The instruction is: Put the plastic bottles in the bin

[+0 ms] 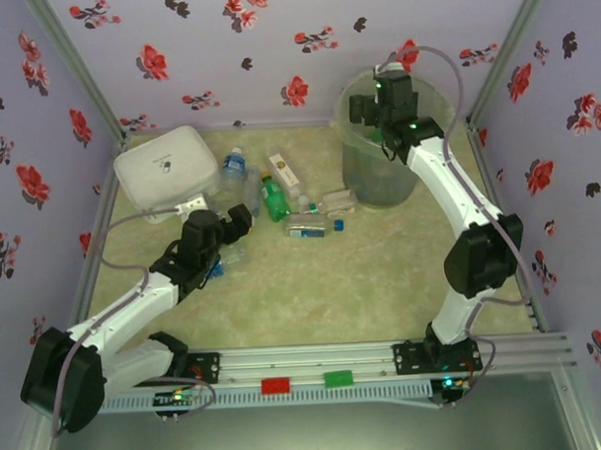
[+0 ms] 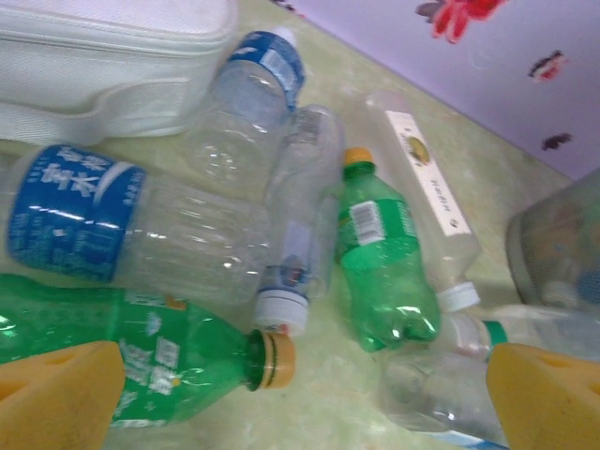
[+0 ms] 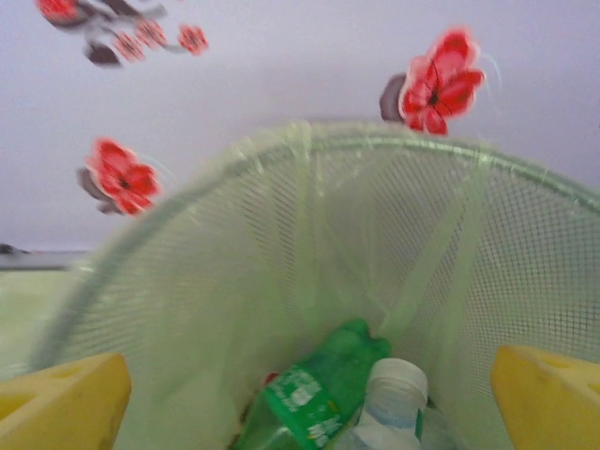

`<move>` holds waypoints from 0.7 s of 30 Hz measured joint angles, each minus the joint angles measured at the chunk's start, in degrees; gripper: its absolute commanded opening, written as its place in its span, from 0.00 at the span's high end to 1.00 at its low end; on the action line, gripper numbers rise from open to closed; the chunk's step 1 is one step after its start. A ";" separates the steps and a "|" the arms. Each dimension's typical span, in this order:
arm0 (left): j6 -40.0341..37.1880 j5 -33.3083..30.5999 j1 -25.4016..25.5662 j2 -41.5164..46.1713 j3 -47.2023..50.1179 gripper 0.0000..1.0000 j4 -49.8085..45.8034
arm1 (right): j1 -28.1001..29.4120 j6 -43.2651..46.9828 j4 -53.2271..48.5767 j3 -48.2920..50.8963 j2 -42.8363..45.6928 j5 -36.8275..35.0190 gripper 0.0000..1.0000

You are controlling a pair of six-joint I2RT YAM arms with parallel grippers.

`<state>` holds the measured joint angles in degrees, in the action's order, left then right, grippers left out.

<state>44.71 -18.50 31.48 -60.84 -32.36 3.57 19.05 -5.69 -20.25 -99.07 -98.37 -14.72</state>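
the right end effector is held over the mouth of the bin, which stands at the far right of the surface. in the right wrist view its pads are spread wide with nothing gripped, and a green bottle and a white-capped clear bottle are seen lying inside the bin. the left end effector is likewise released, poised low over the heap of plastic bottles that lies beside the white box.

the main hazard is judged to lie in that heap. the bottles are packed touching and crossing one another, so two could be caught at once, or a round, slick body could be squeezed out sideways and sent rolling. the orange-capped green bottle is closest to one pad and lies against a blue-labelled bottle, which could be dragged along. at the bin, the thin liner could be snagged if the right arm is drawn back carelessly.
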 measured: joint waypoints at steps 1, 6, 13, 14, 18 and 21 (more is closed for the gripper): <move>0.46 -0.85 0.00 0.22 -0.24 0.00 -1.01 | 0.09 -0.52 0.68 1.14 1.84 1.18 0.00; 4.48 -5.51 -0.02 3.13 -1.05 0.00 -7.56 | 3.69 -2.97 7.65 9.77 12.94 7.65 0.00; 14.40 -8.68 -0.17 7.52 -1.14 0.00 -19.21 | 14.27 -4.63 17.14 23.98 17.66 13.03 0.00; 16.90 -9.11 -0.17 8.00 -1.14 0.00 -21.64 | 15.26 -5.18 17.88 25.94 17.40 13.49 0.01; 28.83 -10.10 -0.28 8.41 -1.18 0.00 -31.54 | 18.38 -6.62 19.80 32.26 16.15 13.66 0.00; 38.05 -10.01 -0.33 8.41 -0.87 0.00 -36.37 | 19.67 -7.02 20.46 34.58 15.47 13.62 0.00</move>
<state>82.76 -28.51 31.16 -52.42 -33.23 -32.80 38.72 -12.71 0.21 -64.49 -82.89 -1.10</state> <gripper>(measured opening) 0.998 0.995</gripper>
